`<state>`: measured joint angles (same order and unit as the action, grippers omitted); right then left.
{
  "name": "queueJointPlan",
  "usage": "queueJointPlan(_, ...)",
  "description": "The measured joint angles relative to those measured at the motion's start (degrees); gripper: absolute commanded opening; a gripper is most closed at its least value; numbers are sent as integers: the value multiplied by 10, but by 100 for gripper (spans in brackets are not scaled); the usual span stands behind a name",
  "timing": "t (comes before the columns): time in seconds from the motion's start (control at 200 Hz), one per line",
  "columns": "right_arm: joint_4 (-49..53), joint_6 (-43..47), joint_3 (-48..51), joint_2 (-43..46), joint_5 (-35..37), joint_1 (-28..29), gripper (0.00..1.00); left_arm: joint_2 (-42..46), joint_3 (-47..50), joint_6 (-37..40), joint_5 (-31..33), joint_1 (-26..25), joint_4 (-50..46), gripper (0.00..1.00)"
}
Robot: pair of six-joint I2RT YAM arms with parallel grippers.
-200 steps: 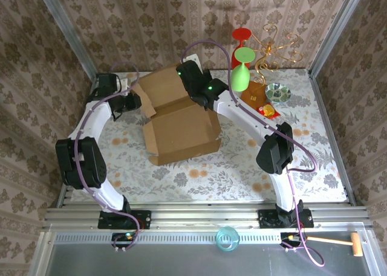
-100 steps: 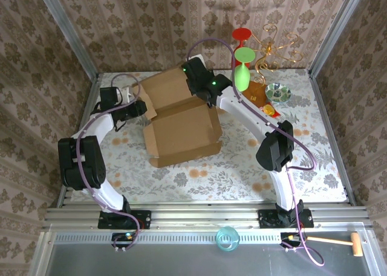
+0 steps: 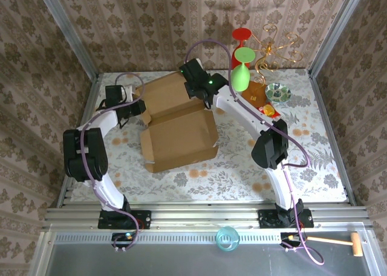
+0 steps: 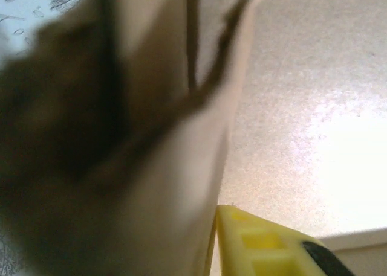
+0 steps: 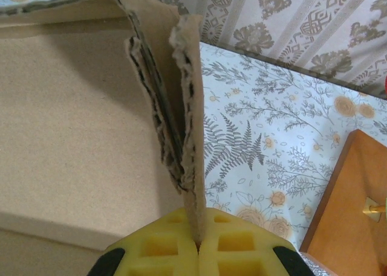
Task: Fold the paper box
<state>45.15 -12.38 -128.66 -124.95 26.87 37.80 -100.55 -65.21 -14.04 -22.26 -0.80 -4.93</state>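
The paper box (image 3: 181, 138) lies mid-table as a shallow light-brown tray with its lid panel (image 3: 169, 92) raised at the back. My left gripper (image 3: 139, 108) is at the box's back-left corner. In the left wrist view a blurred cardboard flap (image 4: 151, 167) runs down against one yellow pad (image 4: 266, 249) of the left gripper (image 4: 213, 218); the other finger is hidden behind it. My right gripper (image 3: 202, 93) is at the back-right corner. Its pads (image 5: 242, 240) are shut on a thin cardboard flap (image 5: 190, 107), with the right gripper (image 5: 196, 218) pinching the lower edge.
A green glass (image 3: 240, 70), a red glass (image 3: 242, 35) and a gold wire stand (image 3: 275, 46) crowd the back right. An orange-brown square piece (image 3: 255, 95), a small bowl (image 3: 278, 93) and a small red-yellow object (image 3: 267, 111) lie beside them. Patterned walls enclose the table.
My left gripper moved right onto the box's back-left flap and its jaws narrowed. The box slid a little left and its lid panel tilted. The right gripper kept its pinch, moving slightly down.
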Motion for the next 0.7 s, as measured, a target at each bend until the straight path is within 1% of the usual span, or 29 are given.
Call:
queueJointPlan(0.14,16,-11,-14,-3,-2,-1,0,0,-14,4,58,-18,-26,0)
queueJointPlan(0.305,37,-28,-32,-12,8,1,0,-9,-56,3,144,-48,-75,0)
queueJointPlan(0.495,73,-46,-66,-45,14,2,0,-17,-82,-1,246,-82,-134,0)
queueJointPlan(0.575,85,-54,-66,-50,14,2,0,-20,-87,-1,273,-94,-144,0)
queueJointPlan(0.635,92,-58,-66,-52,14,2,0,-20,-87,-1,276,-97,-148,17)
queueJointPlan(0.7,94,-59,-67,-52,14,2,0,-22,-87,4,268,-96,-149,32)
